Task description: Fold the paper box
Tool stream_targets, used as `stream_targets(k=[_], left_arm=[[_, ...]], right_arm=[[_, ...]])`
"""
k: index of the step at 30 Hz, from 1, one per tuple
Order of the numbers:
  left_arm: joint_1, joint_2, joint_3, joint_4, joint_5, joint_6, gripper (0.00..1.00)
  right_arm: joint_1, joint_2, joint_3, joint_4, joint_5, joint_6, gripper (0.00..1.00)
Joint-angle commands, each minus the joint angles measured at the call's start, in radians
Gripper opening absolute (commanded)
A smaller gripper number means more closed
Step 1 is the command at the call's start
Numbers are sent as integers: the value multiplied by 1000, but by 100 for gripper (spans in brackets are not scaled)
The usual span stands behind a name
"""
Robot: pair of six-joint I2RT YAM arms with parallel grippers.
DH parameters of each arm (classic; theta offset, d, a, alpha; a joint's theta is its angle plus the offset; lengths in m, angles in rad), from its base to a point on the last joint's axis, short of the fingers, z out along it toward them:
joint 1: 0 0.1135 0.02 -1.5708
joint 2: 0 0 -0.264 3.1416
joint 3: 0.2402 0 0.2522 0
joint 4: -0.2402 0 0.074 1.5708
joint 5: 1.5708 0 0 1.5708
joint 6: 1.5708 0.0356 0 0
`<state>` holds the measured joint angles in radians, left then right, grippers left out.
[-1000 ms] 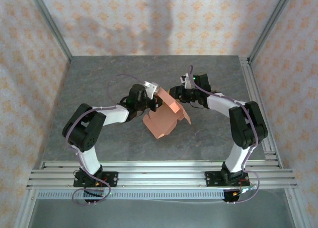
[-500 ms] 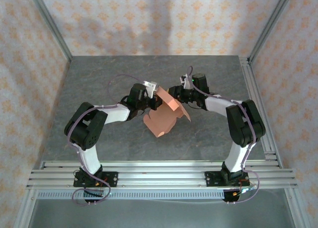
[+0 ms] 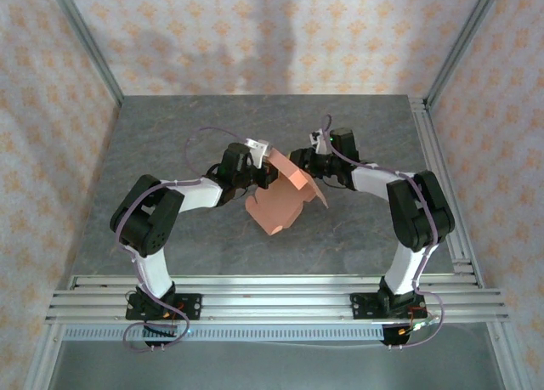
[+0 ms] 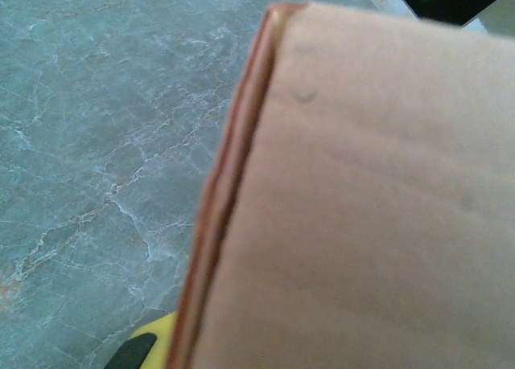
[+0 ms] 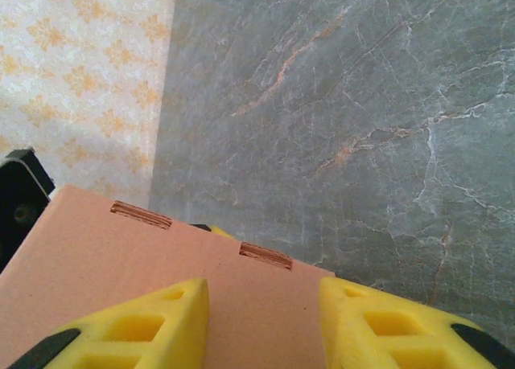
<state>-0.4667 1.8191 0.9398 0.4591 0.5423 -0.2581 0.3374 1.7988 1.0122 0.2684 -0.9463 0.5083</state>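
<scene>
Two tools meet at the far, raised end of the paper box [image 3: 276, 205], a partly folded piece of salmon-orange card near the middle of the grey marbled worktop [image 3: 170, 135]. The left tool [image 3: 267, 172] comes in from the left and is clamped together on the card's upper left edge. In the left wrist view the paper box [image 4: 362, 208] lies right across the lens, with a doubled edge running up its left side. One yellow finger [image 4: 149, 346] peeps out beneath that edge.

The right tool [image 3: 299, 162] reaches in from the right, and its yellow fingers [image 5: 161, 321] stand apart. A flat panel of the paper box [image 5: 121, 248] shows between and beyond them. Whether they press on it I cannot tell. Two short slots [image 5: 141, 215] are cut near that panel's top edge. Patterned wallpaper [image 5: 72, 79] rises behind the worktop.
</scene>
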Motion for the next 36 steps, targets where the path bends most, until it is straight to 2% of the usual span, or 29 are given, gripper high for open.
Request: stream_targets(k=[1, 4, 7, 11, 15, 21, 25, 31, 36], left_arm=[[3, 1, 43, 69, -18, -36, 0], [5, 2, 41, 70, -10, -31, 0], [13, -1, 27, 77, -7, -33, 0], [22, -4, -19, 148, 9, -47, 0], [37, 2, -47, 220, 19, -110, 0], [45, -8, -57, 331, 19, -240, 0], [45, -12, -56, 376, 6, -270, 0], [51, -6, -38, 411, 15, -332, 0], [65, 13, -26, 500, 19, -430, 0]], right_arm=[[52, -23, 12, -92, -59, -93, 41], [33, -55, 1, -118, -4, -113, 42], [-11, -95, -24, -98, 58, -79, 48], [-80, -152, -60, -71, 118, -59, 62], [-165, -224, -112, -56, 203, -31, 69], [-265, -334, -243, 57, 251, 72, 69], [-284, -402, -318, 123, 258, 103, 69], [-282, -462, -388, 243, 153, 141, 62], [-265, -484, -465, 495, 67, 267, 60]])
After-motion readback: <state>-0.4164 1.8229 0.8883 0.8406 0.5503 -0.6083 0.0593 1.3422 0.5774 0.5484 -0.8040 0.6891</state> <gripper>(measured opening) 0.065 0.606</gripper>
